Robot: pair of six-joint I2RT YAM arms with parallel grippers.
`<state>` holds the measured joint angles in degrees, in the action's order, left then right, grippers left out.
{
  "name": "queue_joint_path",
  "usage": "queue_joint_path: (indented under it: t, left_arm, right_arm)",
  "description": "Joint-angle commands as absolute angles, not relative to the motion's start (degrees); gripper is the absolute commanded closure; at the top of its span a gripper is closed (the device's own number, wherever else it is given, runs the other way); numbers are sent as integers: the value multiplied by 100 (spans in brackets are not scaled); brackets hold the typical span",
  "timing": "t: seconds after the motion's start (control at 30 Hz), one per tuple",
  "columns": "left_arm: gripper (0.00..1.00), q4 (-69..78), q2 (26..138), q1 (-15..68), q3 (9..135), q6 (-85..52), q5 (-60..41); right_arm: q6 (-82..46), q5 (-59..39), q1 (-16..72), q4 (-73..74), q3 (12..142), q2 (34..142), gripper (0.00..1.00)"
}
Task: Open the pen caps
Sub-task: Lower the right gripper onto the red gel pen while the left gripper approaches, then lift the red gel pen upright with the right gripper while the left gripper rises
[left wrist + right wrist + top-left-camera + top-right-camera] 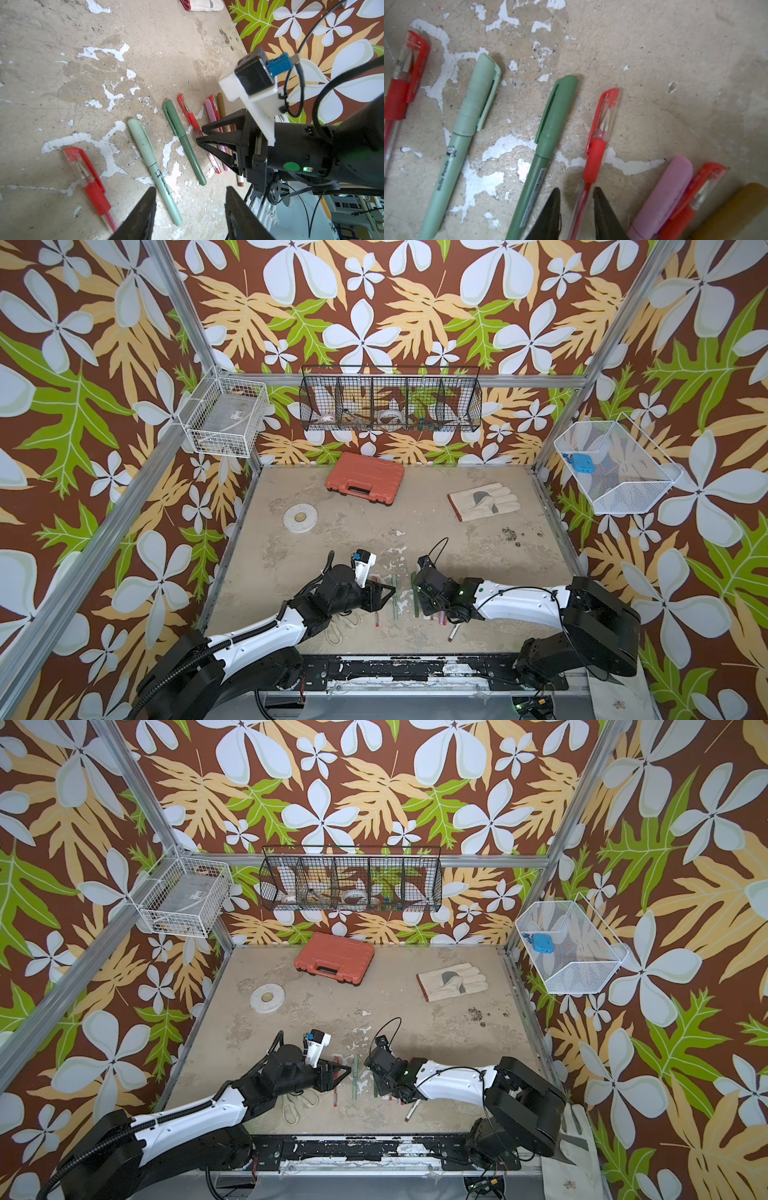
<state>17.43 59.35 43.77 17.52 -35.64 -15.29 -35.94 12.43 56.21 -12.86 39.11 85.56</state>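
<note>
Several capped pens lie side by side on the worn table point(654, 62). In the right wrist view their pen caps are pale green point(477, 93), dark green point(558, 108), clear red point(606, 112), pink point(675, 182), and another red one point(415, 54). My right gripper point(576, 190) straddles the clear barrel of the middle red pen point(593, 162), just behind its grip. The jaws are narrow, with a small gap still showing on one side. My left gripper point(191, 205) hovers open over the tail of the pale green pen point(164, 187) and holds nothing. Both grippers point(384, 593) point(417, 599) face each other across the pens.
White-handled scissors point(340, 626) lie under the left arm. A small white marker point(454, 632) lies near the front edge. Farther back are a tape roll point(300, 517), an orange case point(365, 478) and a work glove point(484, 502). Wire baskets point(390, 404) hang on the walls.
</note>
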Motion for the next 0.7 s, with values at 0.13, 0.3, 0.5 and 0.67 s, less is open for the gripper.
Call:
queue_joint_path:
  t: [0.13,0.3,0.5,0.67]
  left_arm:
    - [45,1890,5929,4385,1712,-3535,-1477]
    - [45,1890,5865,4386,1698,-3556,-1437]
    - [45,1881,5720,4386,1653,-3543,-1345]
    - [45,1889,5711,4386,1649,-3546,-1336]
  right_arm:
    - [-3629,1476,5616,-1352,3947,8555,80]
    - [-3627,1469,5616,-1373,3882,8569,82]
    - [-3611,1380,5611,-1318,3804,8673,79]
    - [-3599,1406,5625,-1354,3832,8760,88]
